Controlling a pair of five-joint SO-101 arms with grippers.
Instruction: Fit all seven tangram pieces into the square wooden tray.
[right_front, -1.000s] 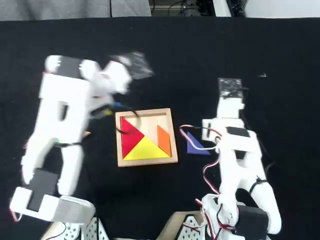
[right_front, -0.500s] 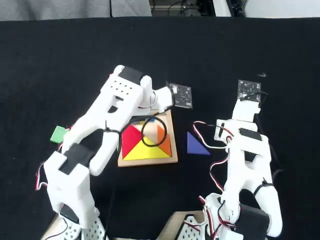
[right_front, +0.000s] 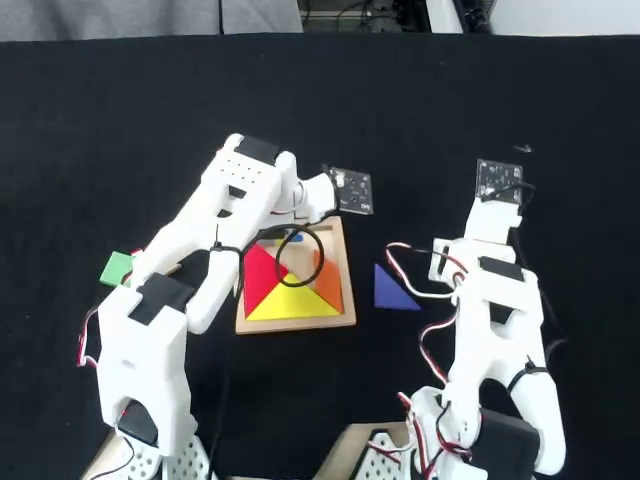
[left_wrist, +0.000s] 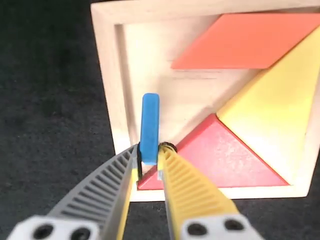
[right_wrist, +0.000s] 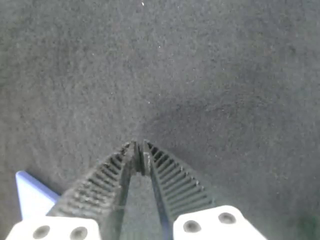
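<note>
Sq. wooden tray (right_front: 296, 322), pale raised rim, holds flat red triangle (left_wrist: 220, 155), yellow triangle (left_wrist: 270, 115) and orange piece (left_wrist: 250, 40). Left jaws pinch thin blue piece (left_wrist: 150, 120) edge-on over bare wood. Arm hides tray's 12 o'clock side. Blue triangle (right_front: 392, 288) at tray's 3 o'clock, green block (right_front: 118, 267) at 9. Right jaws closed, empty, over black tabletop (right_front: 500, 100).

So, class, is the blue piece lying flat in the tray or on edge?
On edge: the left gripper holds the blue piece edgewise over the tray.
</note>
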